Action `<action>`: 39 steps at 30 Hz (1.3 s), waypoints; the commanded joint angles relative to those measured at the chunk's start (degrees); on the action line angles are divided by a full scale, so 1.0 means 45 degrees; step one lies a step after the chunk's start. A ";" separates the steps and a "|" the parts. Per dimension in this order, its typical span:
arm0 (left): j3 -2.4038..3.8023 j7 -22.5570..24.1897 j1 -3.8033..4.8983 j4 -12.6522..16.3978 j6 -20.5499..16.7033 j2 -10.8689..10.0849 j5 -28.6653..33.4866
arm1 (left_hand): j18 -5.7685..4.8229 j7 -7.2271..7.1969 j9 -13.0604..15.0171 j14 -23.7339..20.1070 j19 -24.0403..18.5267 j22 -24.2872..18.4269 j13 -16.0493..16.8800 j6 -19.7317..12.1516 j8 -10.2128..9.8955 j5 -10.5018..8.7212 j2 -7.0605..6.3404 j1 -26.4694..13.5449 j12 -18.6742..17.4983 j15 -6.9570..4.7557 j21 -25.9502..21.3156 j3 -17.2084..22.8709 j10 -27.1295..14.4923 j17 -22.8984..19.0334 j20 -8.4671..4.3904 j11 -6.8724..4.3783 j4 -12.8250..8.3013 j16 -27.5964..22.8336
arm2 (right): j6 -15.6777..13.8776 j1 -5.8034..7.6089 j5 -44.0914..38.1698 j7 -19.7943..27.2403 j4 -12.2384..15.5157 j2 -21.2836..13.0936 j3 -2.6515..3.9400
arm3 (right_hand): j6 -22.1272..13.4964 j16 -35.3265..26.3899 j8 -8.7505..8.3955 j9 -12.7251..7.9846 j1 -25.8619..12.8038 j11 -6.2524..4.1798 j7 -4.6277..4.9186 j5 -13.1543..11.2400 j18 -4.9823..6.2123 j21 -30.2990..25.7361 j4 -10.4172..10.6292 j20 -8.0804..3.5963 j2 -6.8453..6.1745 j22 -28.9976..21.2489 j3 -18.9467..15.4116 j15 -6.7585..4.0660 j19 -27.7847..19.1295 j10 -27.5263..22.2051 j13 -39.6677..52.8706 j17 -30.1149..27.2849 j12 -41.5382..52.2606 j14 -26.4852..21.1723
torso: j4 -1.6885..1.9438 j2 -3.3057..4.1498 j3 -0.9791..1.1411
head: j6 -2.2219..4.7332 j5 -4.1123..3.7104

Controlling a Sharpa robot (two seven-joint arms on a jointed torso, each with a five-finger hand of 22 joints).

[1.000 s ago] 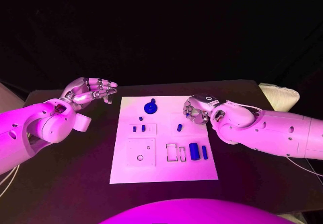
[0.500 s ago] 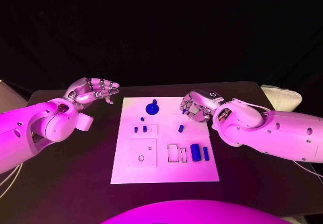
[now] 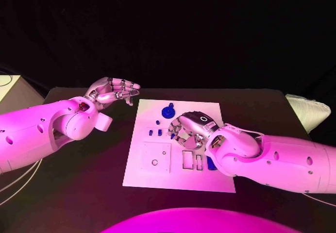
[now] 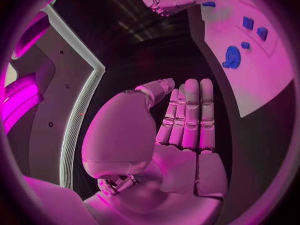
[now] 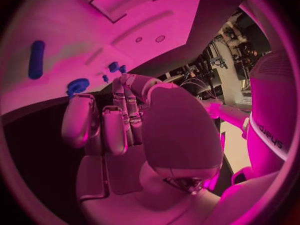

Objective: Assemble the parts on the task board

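Note:
The white task board (image 3: 175, 177) lies in the middle of the table. A round blue part (image 3: 168, 112) stands near its far edge, and three small blue parts (image 3: 155, 131) sit left of centre. My right hand (image 3: 188, 132) hovers over the board's middle with fingers curled in and nothing visible in them, hiding the parts beneath it. A blue cylinder (image 3: 210, 163) peeks out beside my right forearm. My left hand (image 3: 114, 91) hangs above the table off the board's far left corner, holding nothing. In the left wrist view its fingers (image 4: 187, 115) stand straight.
The black table (image 3: 84, 170) runs wide on both sides of the board. A pale object (image 3: 308, 109) sits at the table's right edge and another (image 3: 14, 90) at the far left. My right forearm (image 3: 273, 160) lies over the board's near right corner.
The camera has shifted. My right hand has moved from the board's right edge to over its middle, covering the small blue part there. The left hand has kept its place.

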 commanded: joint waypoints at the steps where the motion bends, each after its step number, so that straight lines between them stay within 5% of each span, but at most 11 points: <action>1: 0.0012 0.0062 -0.0001 0.0079 0.0109 0.0075 0.0105 | 0.0086 0.0030 -0.0014 0.0029 0.0076 -0.0005 -0.0020 -0.0100 0.0068 0.0077 0.0005 0.0147 0.0058 -0.0029 -0.0037 0.0015 -0.0061 -0.0021 0.0008 0.0038 -0.0061 -0.0050 | -0.0026 -0.0335 -0.1077 0.0181 -0.0170 0.0379 -0.0028 | 0.0062 0.0018 0.0034 0.0015 -0.0077 -0.0208 0.0011 0.0020 -0.0263 0.0075 -0.0018 -0.0011 0.0105 0.0783 0.0054 -0.0096 0.0123 0.0280 0.0011 -0.0031 -0.0045 0.0445 | 0.0010 0.0007 -0.0023 | -0.0035 0.0286; 8: 0.0010 0.0012 -0.0003 0.0143 0.0140 0.0188 0.0119 | 0.0086 0.0030 -0.0014 0.0029 0.0076 -0.0005 -0.0020 -0.0100 0.0068 0.0077 0.0005 0.0147 0.0058 -0.0029 -0.0037 0.0015 -0.0061 -0.0021 0.0008 0.0038 -0.0061 -0.0050 | 0.0082 -0.0800 -0.1614 -0.0133 -0.0472 0.0967 -0.0084 | 0.0050 -0.0007 0.0028 0.0033 -0.0092 -0.0204 0.0016 0.0052 -0.0267 0.0105 -0.0058 -0.0014 0.0104 0.0805 0.0098 -0.0095 0.0134 0.0286 0.0008 -0.0067 -0.0074 0.0439 | 0.0005 0.0021 -0.0018 | -0.0203 0.0638; 20: 0.0009 -0.0059 -0.0003 0.0160 0.0199 0.0260 0.0122 | 0.0084 0.0034 -0.0017 0.0032 0.0079 -0.0005 -0.0029 -0.0101 0.0074 0.0076 0.0002 0.0136 0.0062 -0.0024 -0.0036 -0.0002 -0.0068 -0.0024 0.0009 0.0044 -0.0058 -0.0057 | 0.0310 -0.0992 -0.1980 -0.0452 -0.0516 0.1167 -0.0128 | 0.0049 0.0004 0.0028 0.0042 -0.0111 -0.0201 0.0021 0.0055 -0.0278 0.0169 -0.0070 -0.0014 0.0099 0.0839 0.0108 -0.0094 0.0151 0.0293 0.0008 -0.0053 -0.0085 0.0443 | -0.0017 0.0029 0.0010 | -0.0492 0.1079; 39: 0.0009 -0.0128 -0.0003 0.0132 0.0244 0.0260 0.0122 | 0.0081 0.0039 -0.0023 0.0034 0.0080 -0.0007 -0.0044 -0.0108 0.0079 0.0078 0.0002 0.0119 0.0063 -0.0017 -0.0038 -0.0021 -0.0082 -0.0028 0.0011 0.0050 -0.0050 -0.0068 | 0.0638 -0.1054 -0.2212 -0.0721 -0.0620 0.1226 -0.0168 | 0.0053 0.0020 0.0032 0.0060 -0.0149 -0.0200 0.0023 0.0053 -0.0289 0.0229 -0.0087 -0.0013 0.0089 0.0873 0.0119 -0.0092 0.0169 0.0312 0.0009 -0.0036 -0.0100 0.0451 | -0.0010 0.0029 0.0011 | -0.0492 0.1241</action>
